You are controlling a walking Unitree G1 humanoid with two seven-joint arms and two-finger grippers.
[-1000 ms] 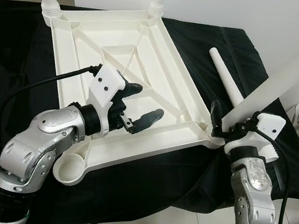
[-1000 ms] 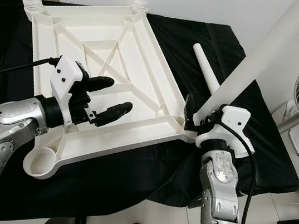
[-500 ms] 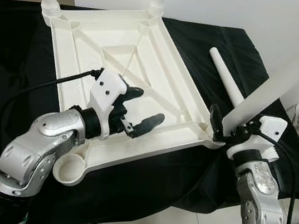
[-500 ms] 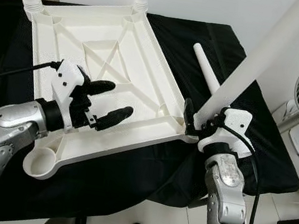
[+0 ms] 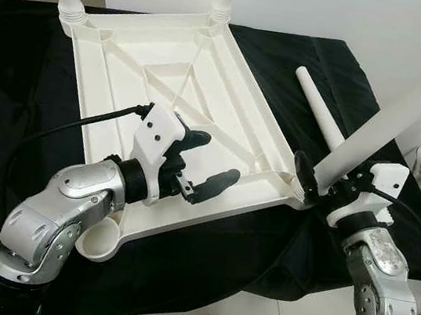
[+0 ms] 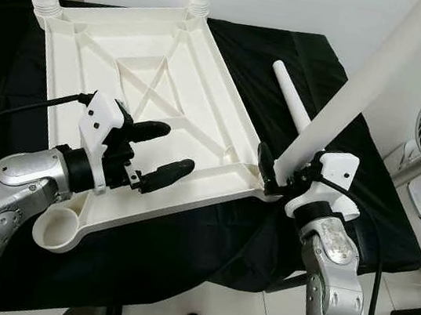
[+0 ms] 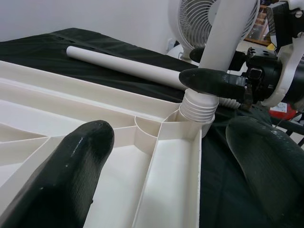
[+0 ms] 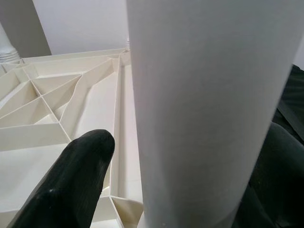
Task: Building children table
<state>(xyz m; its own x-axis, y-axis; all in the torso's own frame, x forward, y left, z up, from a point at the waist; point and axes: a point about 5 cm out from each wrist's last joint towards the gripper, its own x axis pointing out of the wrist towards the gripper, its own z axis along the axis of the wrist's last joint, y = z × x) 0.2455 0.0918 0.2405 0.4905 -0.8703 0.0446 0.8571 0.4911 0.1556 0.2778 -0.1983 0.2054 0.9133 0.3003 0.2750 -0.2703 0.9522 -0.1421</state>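
Over black-draped worktop (image 5: pixel 13 96), the white plastic tube leg (image 5: pixel 408 108), clenched by the right end effector (image 5: pixel 320 176), is being tilted more upright in the upturned white tabletop (image 5: pixel 169 64) corner socket, while the released left end effector (image 5: pixel 212 160) is being shifted nearer.

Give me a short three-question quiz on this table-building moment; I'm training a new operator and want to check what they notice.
1. True or false: the right gripper has its jaws around a white plastic leg seated at a corner socket of the upturned white plastic tabletop.
2. How many legs already stand in the far corners? A) none B) two C) four
3. Fill in: the loose white leg lies on the ____ cloth.

The left gripper hovers open over the tabletop.

Key: 1 true; 2 B; 3 black.
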